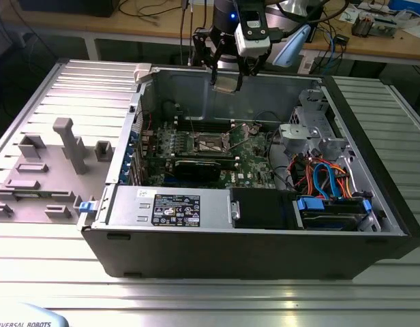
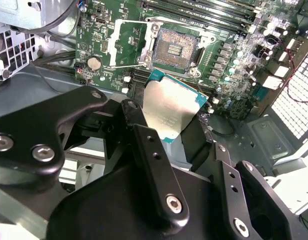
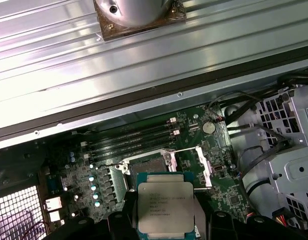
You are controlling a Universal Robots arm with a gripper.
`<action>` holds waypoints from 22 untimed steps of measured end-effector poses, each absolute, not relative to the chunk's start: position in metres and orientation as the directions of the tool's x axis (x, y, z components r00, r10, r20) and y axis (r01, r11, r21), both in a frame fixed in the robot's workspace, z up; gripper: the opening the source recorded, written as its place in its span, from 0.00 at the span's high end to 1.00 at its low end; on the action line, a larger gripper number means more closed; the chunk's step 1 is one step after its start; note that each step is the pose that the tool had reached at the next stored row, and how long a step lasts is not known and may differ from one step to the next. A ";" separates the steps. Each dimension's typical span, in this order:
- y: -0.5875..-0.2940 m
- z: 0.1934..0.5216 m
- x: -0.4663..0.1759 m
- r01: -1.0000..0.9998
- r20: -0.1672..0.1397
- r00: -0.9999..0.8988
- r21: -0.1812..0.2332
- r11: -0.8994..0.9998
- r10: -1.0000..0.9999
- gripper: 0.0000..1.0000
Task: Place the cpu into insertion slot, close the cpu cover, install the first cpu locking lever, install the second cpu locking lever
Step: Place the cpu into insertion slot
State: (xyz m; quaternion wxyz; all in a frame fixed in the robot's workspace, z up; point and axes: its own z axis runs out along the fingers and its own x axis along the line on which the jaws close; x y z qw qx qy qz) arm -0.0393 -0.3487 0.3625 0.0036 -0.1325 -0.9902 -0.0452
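Note:
The cpu (image 1: 227, 82), a flat square chip with a silver top, hangs above the open computer case near its back wall, and my gripper (image 1: 227, 76) is shut on it. Both wrist views show the cpu (image 2: 169, 106) (image 3: 165, 205) pinched by its edges between black fingers (image 2: 142, 131). Below on the green motherboard lies the insertion slot (image 2: 175, 47) (image 1: 208, 143), bare and dark with a silver rim. The cpu cover (image 2: 125, 43) (image 3: 190, 166), a silver frame, stands swung open beside the slot. The chip hides part of the slot in the first wrist view.
The case (image 1: 373, 177) lies open on a ribbed metal table. Inside are a black graphics card (image 1: 196, 167), a power supply (image 1: 170, 208), a drive cage (image 1: 312, 129) and coloured cables (image 1: 326, 180). A grey fixture (image 1: 67, 146) sits at the exterior view's left.

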 end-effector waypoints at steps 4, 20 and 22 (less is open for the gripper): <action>-0.349 0.362 -0.039 0.263 0.019 -0.965 0.089 0.961 0.262 0.46; -0.349 0.362 -0.039 0.352 0.019 -0.936 0.088 0.932 0.352 0.46; -0.348 0.362 -0.039 0.372 0.019 -0.928 0.088 0.924 0.372 0.46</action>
